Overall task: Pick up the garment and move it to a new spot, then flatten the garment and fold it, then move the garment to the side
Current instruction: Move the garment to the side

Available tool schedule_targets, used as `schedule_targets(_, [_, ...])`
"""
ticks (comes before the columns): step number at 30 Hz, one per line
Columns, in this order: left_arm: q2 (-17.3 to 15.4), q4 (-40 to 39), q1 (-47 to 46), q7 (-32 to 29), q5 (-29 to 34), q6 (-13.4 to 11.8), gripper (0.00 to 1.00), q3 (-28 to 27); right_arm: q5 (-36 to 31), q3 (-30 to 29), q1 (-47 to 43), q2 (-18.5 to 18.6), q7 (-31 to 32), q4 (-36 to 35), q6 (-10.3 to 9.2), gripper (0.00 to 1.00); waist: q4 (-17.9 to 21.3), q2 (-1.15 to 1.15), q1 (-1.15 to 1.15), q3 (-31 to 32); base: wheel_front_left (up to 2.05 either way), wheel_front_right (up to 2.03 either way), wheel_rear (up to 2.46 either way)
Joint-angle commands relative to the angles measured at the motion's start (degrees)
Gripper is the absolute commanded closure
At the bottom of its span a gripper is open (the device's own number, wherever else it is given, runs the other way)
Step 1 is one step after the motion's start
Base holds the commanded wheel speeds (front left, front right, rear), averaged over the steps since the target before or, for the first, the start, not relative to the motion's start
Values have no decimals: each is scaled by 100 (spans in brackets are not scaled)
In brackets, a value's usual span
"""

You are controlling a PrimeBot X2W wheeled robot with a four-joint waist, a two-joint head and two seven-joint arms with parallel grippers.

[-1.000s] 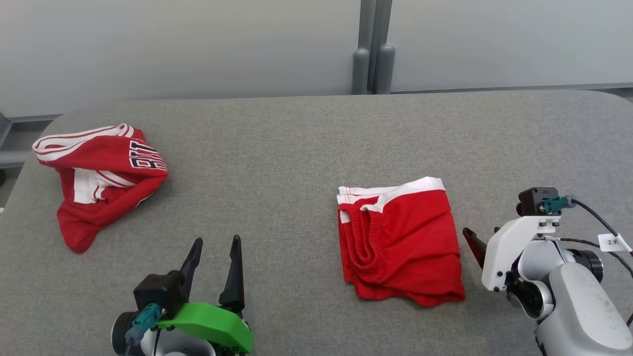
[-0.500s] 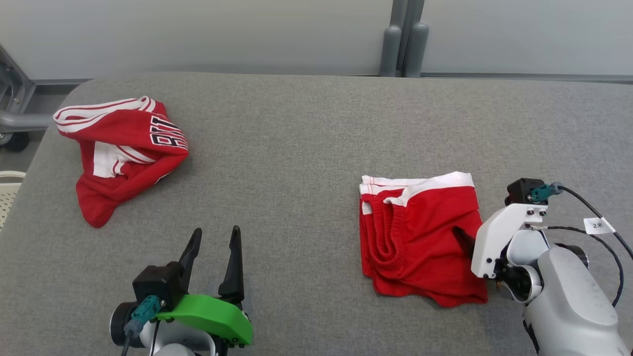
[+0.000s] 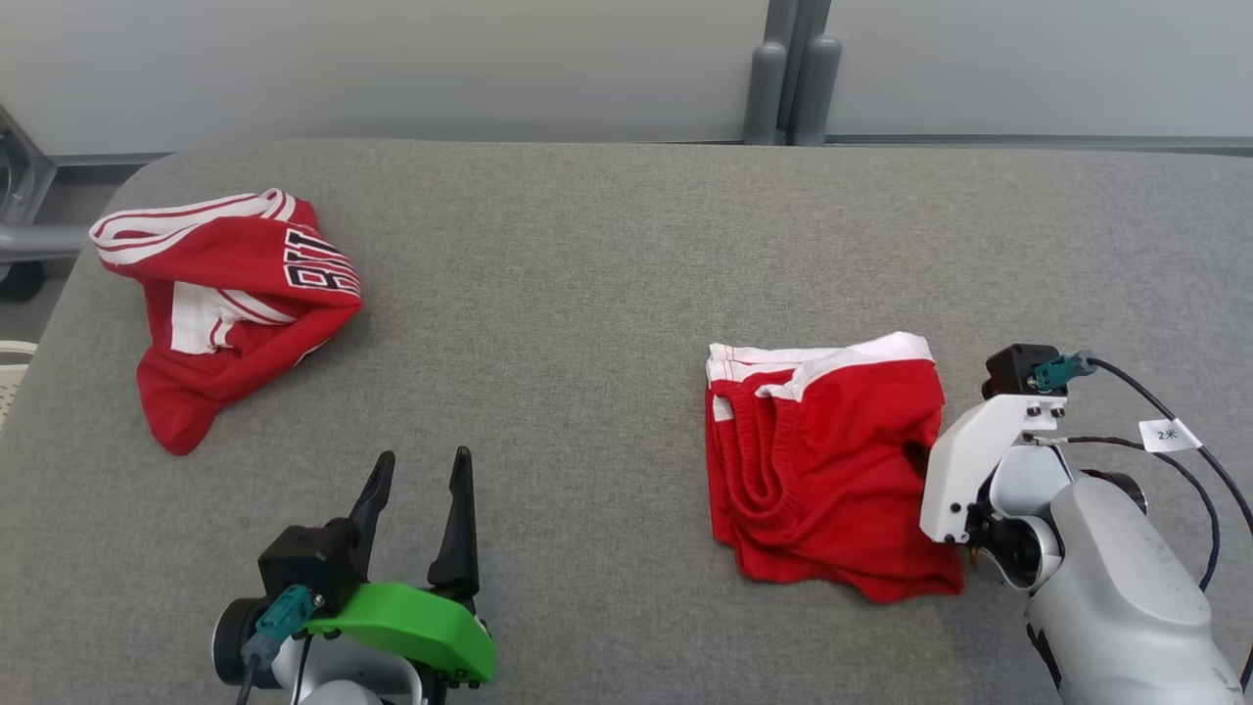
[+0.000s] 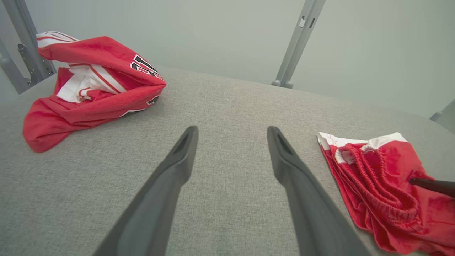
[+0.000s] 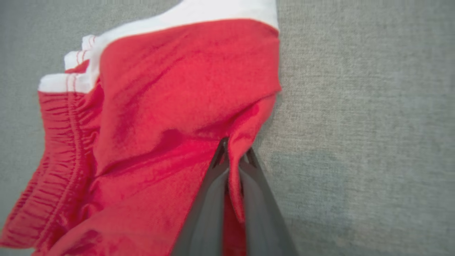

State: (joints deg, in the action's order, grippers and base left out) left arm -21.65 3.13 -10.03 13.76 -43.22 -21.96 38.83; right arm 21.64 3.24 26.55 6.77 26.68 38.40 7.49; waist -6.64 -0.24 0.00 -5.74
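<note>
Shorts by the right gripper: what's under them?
Grey table shows all round the shorts; the right gripper pinches a fold at their right edge. Whatever lies beneath is covered.

Red shorts [image 3: 822, 460] with white trim, grey table [image 3: 568, 294]

The head view looks forward and down from the near side, high over the whole grey table [image 3: 587, 294]. The left wrist view sits low at the near left, facing far across it. The right wrist view is close above the folded red shorts [image 5: 160, 89], which all three views share
</note>
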Motion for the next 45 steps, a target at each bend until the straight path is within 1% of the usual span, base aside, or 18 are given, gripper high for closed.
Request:
schedule_targets(1, [-44,-17,-63,20,29,-24,0,-14,51,30,74,90,-71,-8,0,100,69,24,0,9,0,0,0])
schedule_targets(5, [-48,-54,-82,12,40,-21,0,-5,9,216,113,245,-224,-42,0,100,266,24,0,4,0,0,0])
schedule_targets(9, [-39,-91,-121,12,62,-20,0,9,-32,333,229,404,-330,-62,0,100,573,24,0,-43,0,0,0])
schedule_targets(16, [17,-121,-226,-10,134,9,0,90,-101,390,569,607,-418,-25,0,100,1304,24,0,-184,0,0,0])
schedule_targets(19, [30,-113,-307,-23,158,2,0,91,-113,435,748,605,-416,-10,0,100,1660,24,0,-272,0,0,0])
schedule_targets(20, [41,-120,-359,-38,185,8,0,115,-114,471,883,608,-413,10,0,100,1880,24,0,-335,0,0,0])
schedule_targets(25, [10,-147,-545,-138,263,40,0,190,-98,577,1227,601,-465,84,0,100,2315,24,0,-520,0,0,0])
schedule_targets(26, [10,-147,-545,-138,263,40,0,190,-98,577,1227,601,-465,84,0,100,2315,24,0,-520,0,0,0])
schedule_targets(31, [-55,-192,-716,-252,349,50,0,261,-67,679,1511,576,-580,119,0,100,2575,24,0,-702,0,0,0])
schedule_targets(34, [-63,-217,-809,-309,393,37,0,290,-32,714,1620,590,-669,189,0,100,2628,24,0,-790,0,0,0])
schedule_targets(41, [-115,-305,-954,-407,457,36,0,313,-108,587,1824,713,-1019,494,0,100,2522,24,0,-933,0,0,0])
schedule_targets(45, [-187,-398,-995,-465,501,-29,0,325,-303,472,2006,947,-1270,764,0,100,2381,24,0,-1038,0,0,0])
